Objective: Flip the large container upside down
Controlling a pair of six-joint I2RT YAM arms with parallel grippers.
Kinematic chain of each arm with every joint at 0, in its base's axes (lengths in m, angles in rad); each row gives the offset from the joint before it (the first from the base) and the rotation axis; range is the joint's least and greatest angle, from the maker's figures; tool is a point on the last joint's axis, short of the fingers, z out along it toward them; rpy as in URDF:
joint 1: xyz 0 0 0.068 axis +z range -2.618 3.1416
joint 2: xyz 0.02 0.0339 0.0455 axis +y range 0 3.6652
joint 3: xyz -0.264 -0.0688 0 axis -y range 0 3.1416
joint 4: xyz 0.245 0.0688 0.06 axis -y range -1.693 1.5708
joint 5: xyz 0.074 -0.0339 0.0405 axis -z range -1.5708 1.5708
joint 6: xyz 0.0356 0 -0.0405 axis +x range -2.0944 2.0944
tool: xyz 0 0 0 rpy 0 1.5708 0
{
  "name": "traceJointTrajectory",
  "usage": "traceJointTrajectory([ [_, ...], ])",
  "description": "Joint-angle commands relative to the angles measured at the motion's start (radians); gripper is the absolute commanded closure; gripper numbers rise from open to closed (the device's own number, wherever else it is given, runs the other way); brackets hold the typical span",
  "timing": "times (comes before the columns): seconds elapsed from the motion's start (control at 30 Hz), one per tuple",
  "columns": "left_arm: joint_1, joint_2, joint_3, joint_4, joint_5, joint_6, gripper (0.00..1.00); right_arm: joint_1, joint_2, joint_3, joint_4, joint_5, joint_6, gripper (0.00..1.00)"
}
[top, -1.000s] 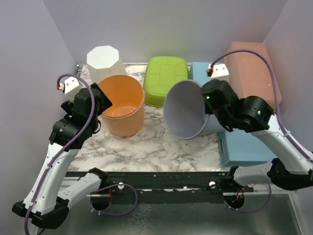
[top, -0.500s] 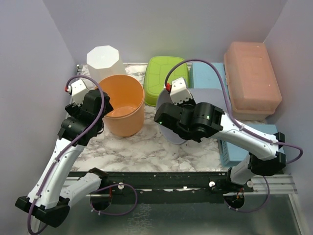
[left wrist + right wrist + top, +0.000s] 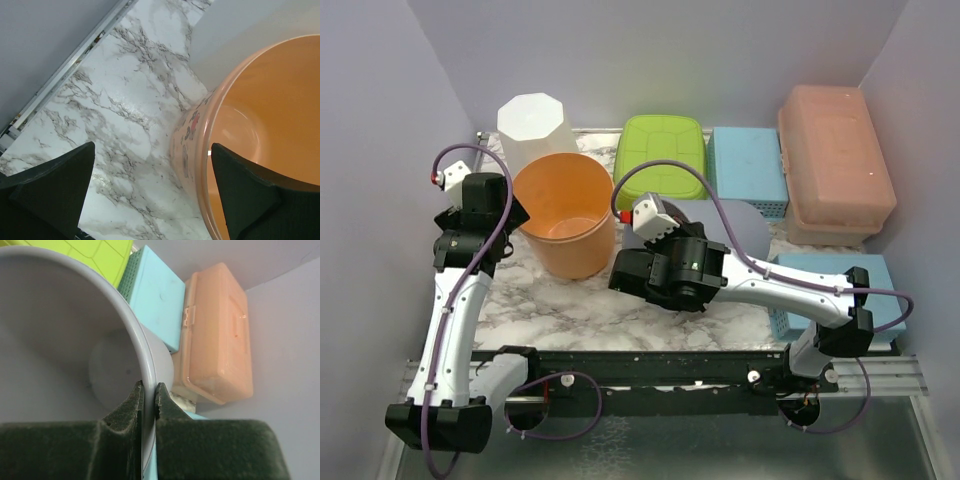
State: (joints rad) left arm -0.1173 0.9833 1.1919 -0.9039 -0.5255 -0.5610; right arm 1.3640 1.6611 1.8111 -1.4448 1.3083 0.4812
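Right tool (image 3: 148,407) pinching rim of grey bucket (image 3: 55,335), wall clamped between both fingers. My wrist view looks into its open mouth, base visible inside. From above, grey bucket sits mid-worktop, tilted off upright, mostly hidden behind right arm. It lies just near of green box (image 3: 660,160) and blue box (image 3: 748,168). Pink box (image 3: 835,160) at far right.

Left tool (image 3: 152,150) spread, holding nothing. Rim of orange bucket (image 3: 250,110) just beside one finger; contact I cannot tell. Orange bucket upright, left of grey one, on marble worktop (image 3: 115,100).

Marble table (image 3: 582,303) bears orange tub (image 3: 567,216), seemingly green box (image 3: 660,160).
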Motion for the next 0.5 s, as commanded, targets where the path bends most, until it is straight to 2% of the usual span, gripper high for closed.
traceJointTrajectory([
  [0.0, 0.076, 0.020, -0.036, 0.075, 0.225, 0.079, 0.02, 0.029, 0.026, -0.025, -0.017, 0.094, 0.004, 0.99],
  [0.17, 0.107, 0.013, -0.091, 0.116, 0.275, 0.097, 0.06, 0.051, 0.057, -0.043, -0.018, 0.012, 0.058, 1.00],
  [0.27, 0.108, 0.020, -0.118, 0.125, 0.284, 0.104, 0.10, 0.053, 0.063, -0.033, 0.001, -0.112, 0.105, 1.00],
  [0.37, 0.142, 0.015, -0.144, 0.136, 0.285, 0.101, 0.19, 0.053, 0.023, -0.077, 0.132, -0.281, 0.060, 1.00],
  [0.47, 0.158, 0.008, -0.170, 0.160, 0.287, 0.101, 0.27, 0.051, -0.076, -0.201, 0.358, -0.486, 0.010, 0.99],
])
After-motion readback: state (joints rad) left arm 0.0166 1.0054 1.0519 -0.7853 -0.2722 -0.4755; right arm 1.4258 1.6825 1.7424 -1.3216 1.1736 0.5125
